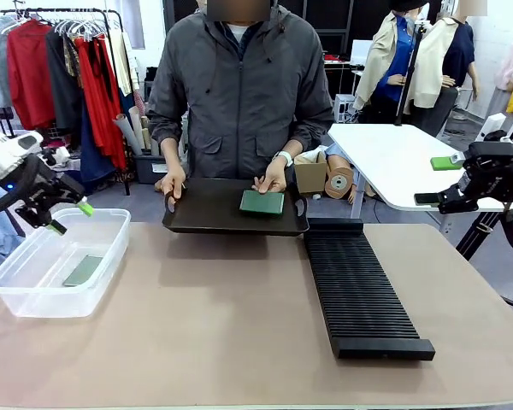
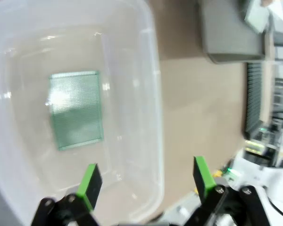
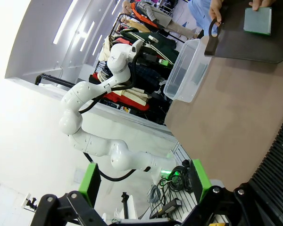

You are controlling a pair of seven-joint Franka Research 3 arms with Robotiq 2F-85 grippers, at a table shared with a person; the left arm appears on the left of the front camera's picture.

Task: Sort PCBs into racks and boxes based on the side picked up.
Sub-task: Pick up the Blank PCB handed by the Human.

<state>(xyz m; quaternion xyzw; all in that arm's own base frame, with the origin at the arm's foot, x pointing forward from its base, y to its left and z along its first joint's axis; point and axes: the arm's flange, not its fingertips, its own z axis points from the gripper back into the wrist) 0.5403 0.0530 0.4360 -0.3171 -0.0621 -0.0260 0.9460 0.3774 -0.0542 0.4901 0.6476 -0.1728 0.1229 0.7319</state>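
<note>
A robotics lab set up in a clothing workroom: a white jointed robot arm (image 3: 78, 101) at a tan-topped worktable (image 1: 239, 342); behind it a clothes rail (image 1: 68, 11) hung with red and grey garments (image 1: 27, 73); a white side table (image 1: 393, 162); a cardboard box (image 1: 310, 175) and brown rolls (image 1: 338, 181) beside it.

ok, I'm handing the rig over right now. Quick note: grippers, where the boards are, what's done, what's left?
Left gripper: fingers open, empty, above the clear plastic tub.
Right gripper: fingers open, empty, raised at the right.
Boards: one green rectangular circuit board lies flat in the tub. A second green circuit board lies on the smooth black tray that a person holds at the far edge.
Long black slotted rack: no board seen in it.
Done: one board boxed.
Left: the tray's board, to rack or tub by its side.
</note>
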